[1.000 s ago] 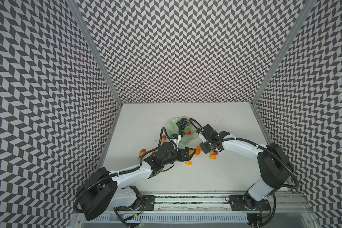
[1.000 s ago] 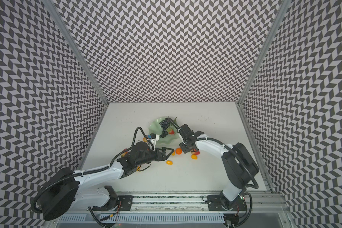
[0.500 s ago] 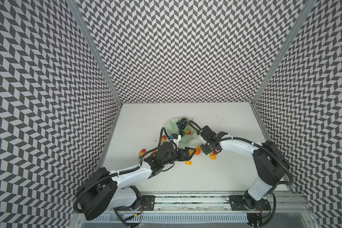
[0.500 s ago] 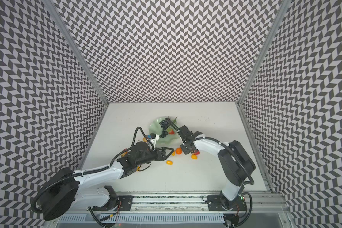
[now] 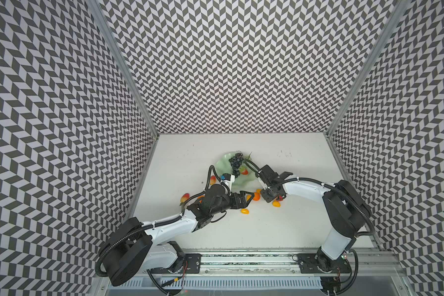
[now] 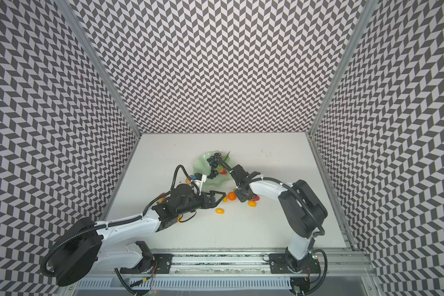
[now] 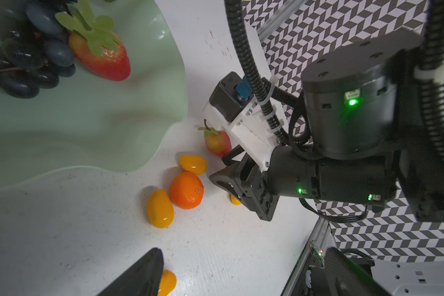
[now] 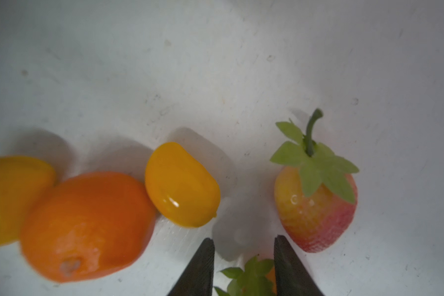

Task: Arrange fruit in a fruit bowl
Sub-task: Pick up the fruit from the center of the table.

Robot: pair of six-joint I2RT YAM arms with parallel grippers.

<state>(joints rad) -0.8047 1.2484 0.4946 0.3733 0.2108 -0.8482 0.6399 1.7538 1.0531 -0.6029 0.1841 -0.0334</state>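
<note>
**Jaws: 1 pair narrowed, 1 pair spread**

Right gripper (image 8: 242,238) jaws are held narrowly apart around the leafy top of a strawberry (image 8: 244,279) on the table (image 8: 215,77). Whether it is pinched cannot be told. Left gripper (image 5: 248,199) jaws are spread and empty. A grape bunch (image 5: 235,164) and a 2nd strawberry (image 5: 243,171) are held in the fruit bowl (image 5: 222,166), just beyond the loose fruit. A firmer hold is likely if the body is gripped rather than the leaves, and the nearby kumquat (image 8: 180,184) is best left unnudged.

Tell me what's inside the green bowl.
A bunch of dark grapes and one red strawberry lie in the bowl. Anything beneath the grapes is covered.
</note>
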